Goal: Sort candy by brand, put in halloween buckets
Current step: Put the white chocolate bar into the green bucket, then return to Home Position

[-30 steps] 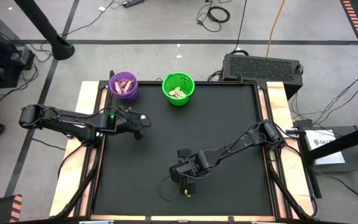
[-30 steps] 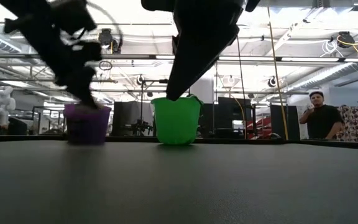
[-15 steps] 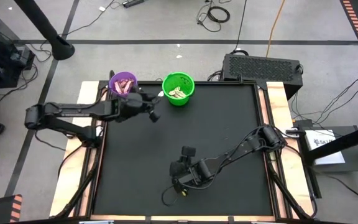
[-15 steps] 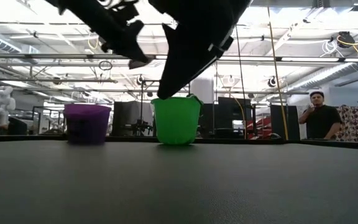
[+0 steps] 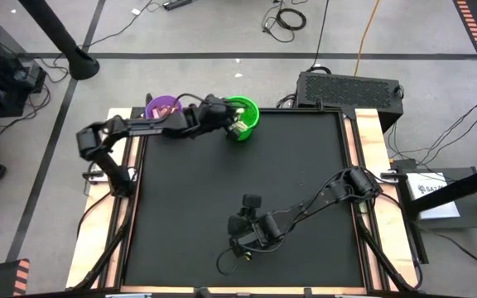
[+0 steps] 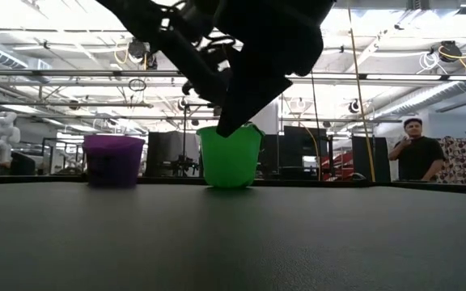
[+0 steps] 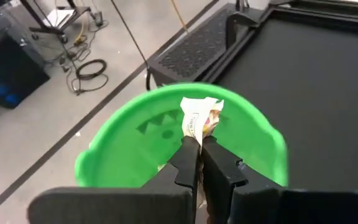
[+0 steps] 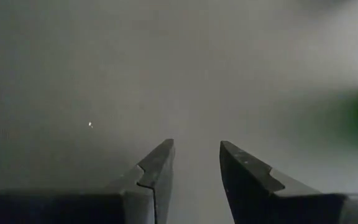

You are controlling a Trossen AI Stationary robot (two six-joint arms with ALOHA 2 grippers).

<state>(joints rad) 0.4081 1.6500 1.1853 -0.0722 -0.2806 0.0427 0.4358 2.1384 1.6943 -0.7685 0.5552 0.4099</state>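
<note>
The bright green bucket (image 5: 240, 118) (image 6: 230, 156) (image 7: 123, 134) stands on its base at the table's far edge, with the purple bucket (image 5: 162, 106) (image 6: 113, 160) to its left. My left gripper (image 5: 231, 124) (image 7: 199, 142) hangs over the green bucket's mouth, shut on a white-cream wrapped candy (image 7: 201, 117). More pale candy (image 5: 242, 127) lies inside the green bucket. My right gripper (image 5: 240, 242) (image 8: 196, 149) is open, low over the bare mat near the table's near middle, touching nothing. My left gripper pinches the white-cream candy by its lower end (image 7: 196, 132) between the two fingertips. The candy sticks out beyond the fingertips, lifted clear above the green bucket's opening.
The black mat (image 5: 305, 182) lies between the buckets and my right arm. Wooden strips (image 5: 369, 132) border the table's left and right sides. A black box (image 5: 348, 87) sits behind the far right corner. A person (image 6: 415, 153) stands far off in the room.
My left gripper has swung from the table's left side toward the far edge and to the right, rising past the purple bucket until it is over the green bucket, carrying the candy with it.
</note>
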